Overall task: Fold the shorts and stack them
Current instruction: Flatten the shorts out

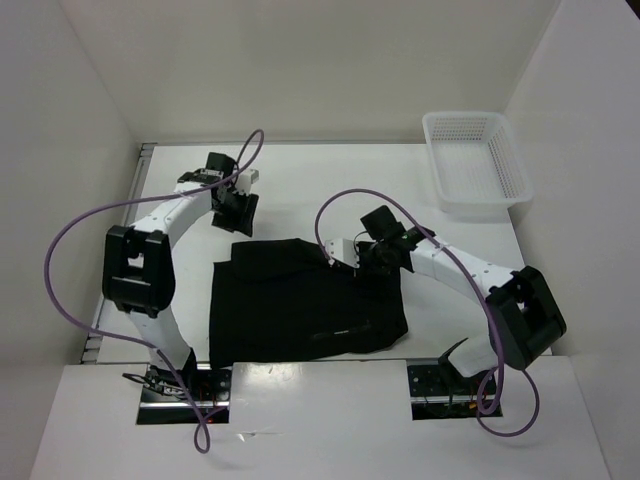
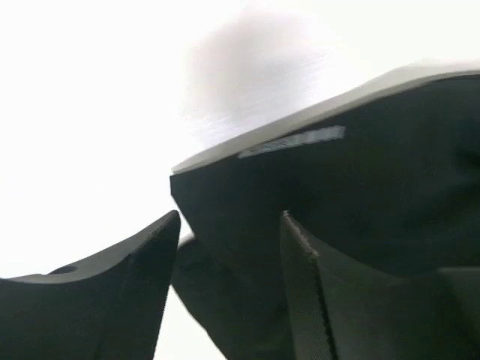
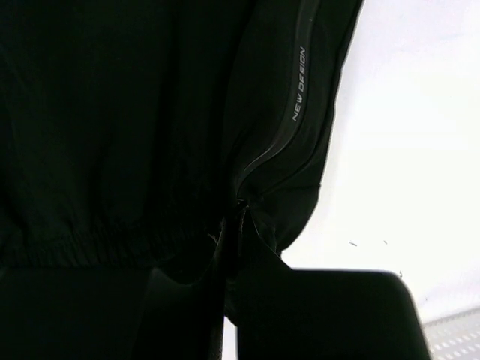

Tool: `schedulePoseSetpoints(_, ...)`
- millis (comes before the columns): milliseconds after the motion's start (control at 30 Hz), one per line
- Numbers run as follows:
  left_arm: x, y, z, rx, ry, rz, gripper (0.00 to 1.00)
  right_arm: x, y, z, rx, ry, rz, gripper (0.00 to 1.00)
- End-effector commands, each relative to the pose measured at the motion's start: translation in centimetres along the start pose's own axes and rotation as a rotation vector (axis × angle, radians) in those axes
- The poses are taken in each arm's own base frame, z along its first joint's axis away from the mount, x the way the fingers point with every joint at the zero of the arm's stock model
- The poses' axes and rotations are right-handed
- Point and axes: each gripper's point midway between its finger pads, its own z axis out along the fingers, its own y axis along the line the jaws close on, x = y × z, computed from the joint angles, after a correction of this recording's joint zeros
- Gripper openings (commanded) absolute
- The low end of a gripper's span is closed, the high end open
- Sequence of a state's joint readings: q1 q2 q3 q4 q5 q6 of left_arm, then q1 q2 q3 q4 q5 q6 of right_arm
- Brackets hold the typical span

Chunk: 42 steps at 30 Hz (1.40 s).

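The right pincer point(image 1: 372, 255) is closed tight on the edge of the shorts point(image 1: 290, 310); in its wrist view the cloth gathers into a small pinch just in front of its fingers. The left pincer point(image 1: 238, 208) stands with its fingers apart and holds nothing, and one corner of the shorts lies just beyond its fingertips. The shorts lie partly on the table point(image 1: 300, 180), with the held edge raised off it, stretching from the right pincer toward the left one.

I think the danger is a one-sided pull. If the right pincer lifts or drags alone, the soft cloth can slide, bunch up and lose its flat shape, or slip out of such a thin pinch. The open left fingers could also catch the corner.

The long axis of the shorts runs between the two pincers. The elastic waist seems to lie at the right pincer, with the legs pointing away from it. The basket point(image 1: 475, 165) stands well behind the right pincer.
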<state>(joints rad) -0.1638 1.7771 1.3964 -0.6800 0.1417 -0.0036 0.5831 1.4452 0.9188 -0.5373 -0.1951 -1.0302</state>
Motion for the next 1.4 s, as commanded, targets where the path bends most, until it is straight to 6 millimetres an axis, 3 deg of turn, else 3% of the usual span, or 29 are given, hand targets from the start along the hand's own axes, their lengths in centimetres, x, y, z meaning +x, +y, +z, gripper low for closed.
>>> schedulePoseSetpoints(0,1.5,1.1,3.4,-0.024,0.058,-0.008,0.64,-0.7,0.0,-0.3,0.024,-0.028,-0.052,0.0)
schedulePoseSetpoints(267,2.4,1.8,5.7,-0.043,0.084,-0.011,0.71,-0.7,-0.1,-0.1,0.024,-0.028,-0.041,0.0)
schedulePoseSetpoints(367,3.4,1.5,6.5,-0.02,0.123,-0.018,0.71,-0.9,0.1,0.0,0.019,-0.036,-0.029,0.0)
schedulePoseSetpoints(400,4.7,1.2,7.0,0.002,0.174,-0.028,0.69,-1.0,-0.1,0.0,0.026,-0.041,-0.031,0.0)
schedulePoseSetpoints(533,7.4,-0.6,7.8,0.065,0.303,-0.034,0.47,-1.4,-1.1,0.1,0.052,-0.046,-0.024,0.0)
schedulePoseSetpoints(567,8.1,-0.8,8.1,0.081,0.325,-0.041,0.29,-1.5,-1.5,0.1,0.068,-0.046,-0.026,0.0)
schedulePoseSetpoints(667,8.1,-1.0,8.1,0.09,0.324,-0.043,0.03,-1.5,-2.4,0.4,0.102,-0.037,-0.003,0.0)
schedulePoseSetpoints(767,5.8,-0.6,7.6,0.083,0.265,-0.041,0.0,-2.2,-4.4,0.4,0.183,-0.056,0.035,0.0)
schedulePoseSetpoints(800,4.8,-0.1,7.4,0.078,0.241,-0.048,0.0,-2.3,-6.1,0.1,0.248,-0.06,0.051,0.0)
schedulePoseSetpoints(900,-0.5,1.8,5.8,0.022,0.114,-0.044,0.0,-2.6,-9.5,-0.6,0.361,-0.07,0.1,0.0)
schedulePoseSetpoints(967,-6.2,3.3,3.8,-0.03,-0.039,-0.028,0.0,-2.7,-11.5,-1.0,0.418,-0.067,0.12,0.0)
schedulePoseSetpoints(1033,-10.5,5.4,1.4,-0.106,-0.174,-0.028,0.0,-3.2,-13.7,-1.9,0.493,-0.082,0.125,0.0)
schedulePoseSetpoints(1067,-13.5,5.7,-1.0,-0.136,-0.268,-0.015,0.0,-2.6,-14.7,-2.1,0.533,-0.063,0.121,0.0)
schedulePoseSetpoints(1133,-16.3,6.7,-3.1,-0.204,-0.379,-0.009,0.0,-2.8,-16.0,-2.7,0.588,-0.058,0.106,0.0)
schedulePoseSetpoints(1200,-17.5,6.7,-5.5,-0.231,-0.456,-0.005,0.0,-2.7,-17.3,-3.6,0.638,-0.056,0.106,0.0)
schedulePoseSetpoints(1267,-17.3,6.5,-7.1,-0.243,-0.489,-0.003,0.0,-2.6,-18.0,-4.2,0.655,-0.053,0.103,0.0)
schedulePoseSetpoints(1300,-14.9,6.0,-5.4,-0.231,-0.427,-0.001,0.0,-2.7,-17.7,-4.3,0.638,-0.058,0.086,0.0)
schedulePoseSetpoints(1367,-11.8,4.7,-5.0,-0.231,-0.374,0.011,0.0,-2.9,-16.0,-3.8,0.579,-0.036,0.032,0.0)
